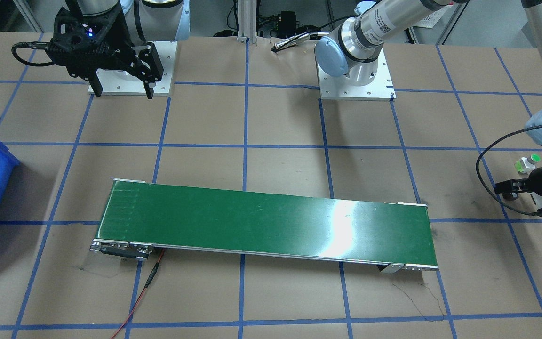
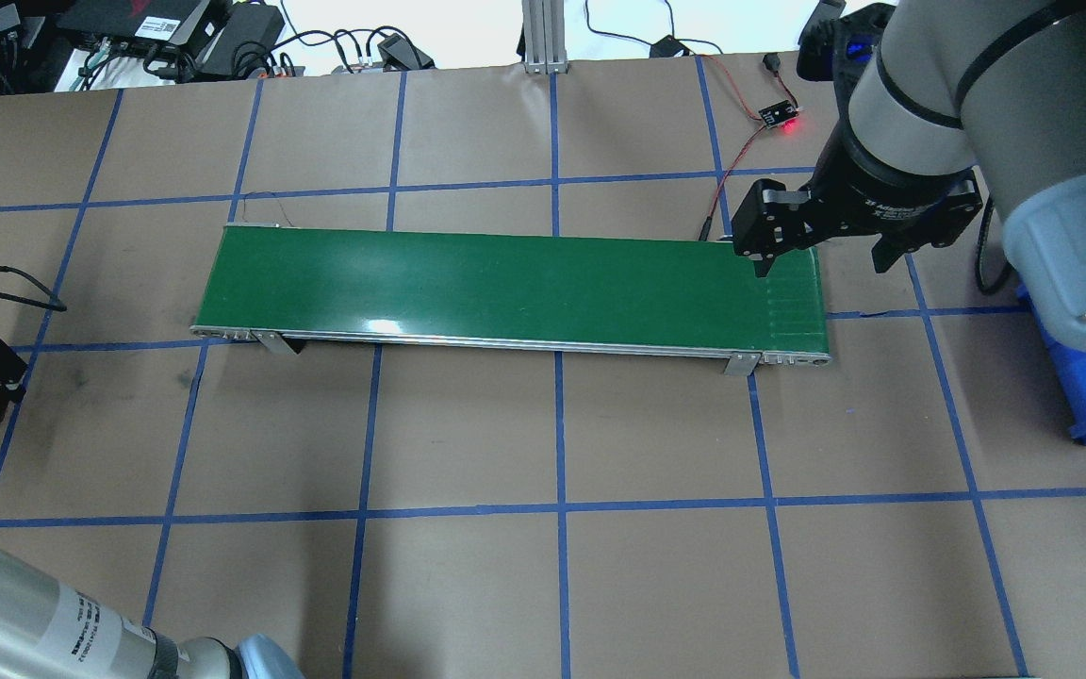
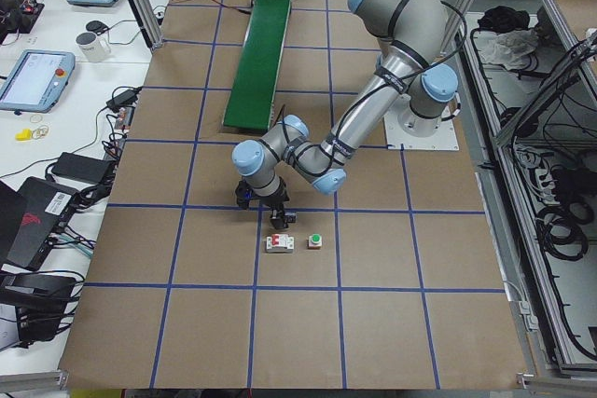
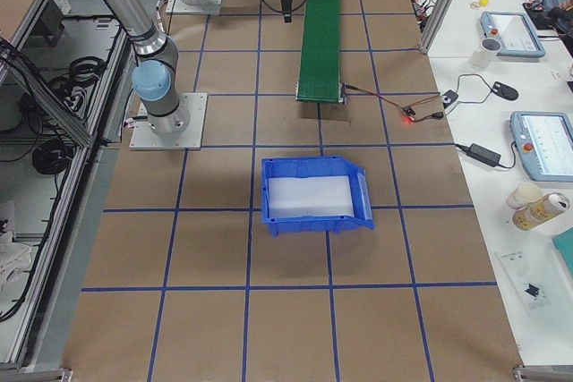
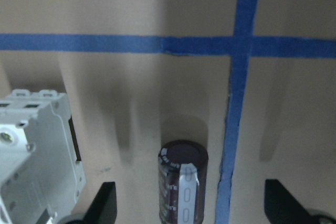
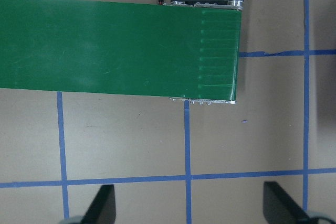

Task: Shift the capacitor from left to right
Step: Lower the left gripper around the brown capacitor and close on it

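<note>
Hardly anything is legible: white lettering (image 2: 894,209) on the black wrist ring (image 2: 868,189) just above the right gripper (image 2: 821,271) seems to begin "2F", the rest too small to make out. Up the left arm (image 1: 360,29), far from its tool, a label (image 1: 383,24) carries a square code and fine print that cannot be read. The capacitor (image 5: 181,174) between the fingers of the left gripper (image 5: 191,205) bears oval marks down its pale strip (image 5: 188,195) and blurred white print (image 5: 164,157) near its rim.

Table (image 2: 468,424) with conveyor (image 2: 505,288), bin (image 4: 309,224), capacitor (image 5: 182,182)
</note>
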